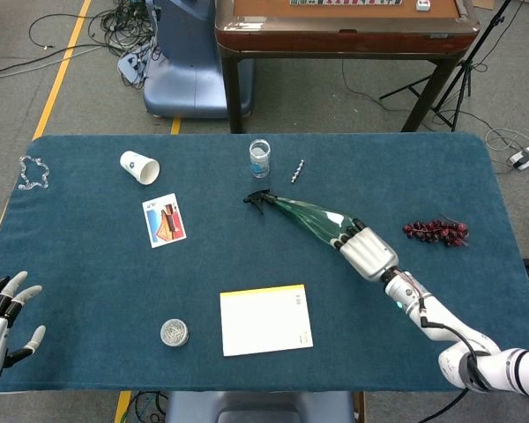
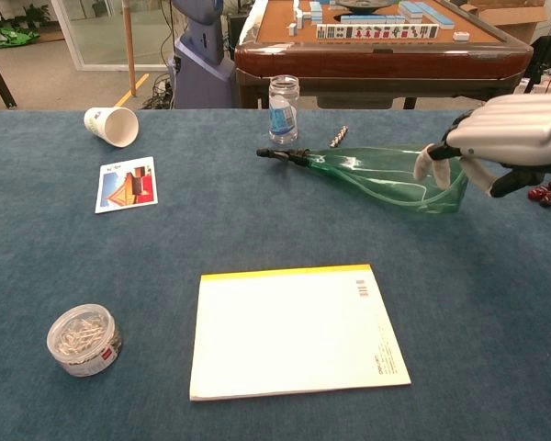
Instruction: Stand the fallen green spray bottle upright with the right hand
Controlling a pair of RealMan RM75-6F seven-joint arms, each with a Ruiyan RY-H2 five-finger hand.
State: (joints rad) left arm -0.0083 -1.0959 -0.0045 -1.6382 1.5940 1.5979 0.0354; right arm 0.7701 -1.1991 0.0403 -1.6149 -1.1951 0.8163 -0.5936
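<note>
Right robot hand grasps the wide base end of the green spray bottle, fingers curled over it. Bottle lies on its side mid-surface, black nozzle toward the glass jar. Left robot hand released, fingers spread, at the near left edge

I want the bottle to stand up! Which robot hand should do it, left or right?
The right hand. It already holds the wide end of the green spray bottle, which lies sideways. The left hand is open at the table's near left edge, away from the bottle.
</note>
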